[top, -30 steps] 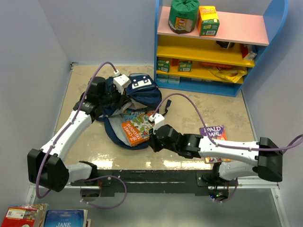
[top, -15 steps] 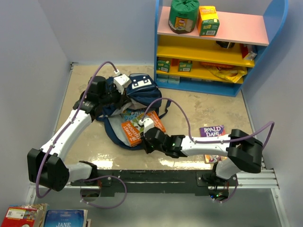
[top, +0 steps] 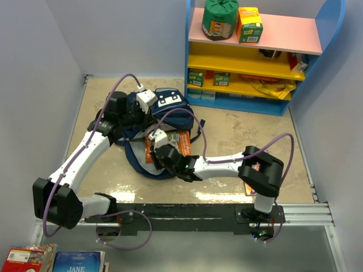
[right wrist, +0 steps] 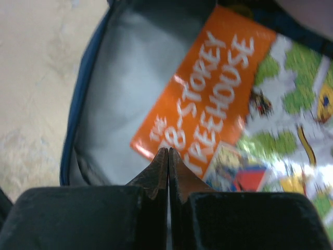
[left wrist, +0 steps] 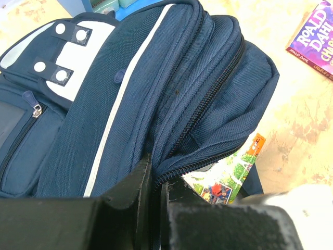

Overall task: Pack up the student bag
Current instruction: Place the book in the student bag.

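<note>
Bag (top: 172,109) lies toward the worktop's (top: 249,130) far-left corner, its mouth gaping toward the near edge. Orange book (right wrist: 208,88) sits partly inside, skewed, dead ahead of the right gripper (right wrist: 167,156) (jaws pressed together, tips at its near corner). Left gripper (left wrist: 154,177) is clamped on the bag's zip edge, lifting it.

Lab mock-up — plain walls (top: 113,34), colourful shelf (top: 238,61)
</note>
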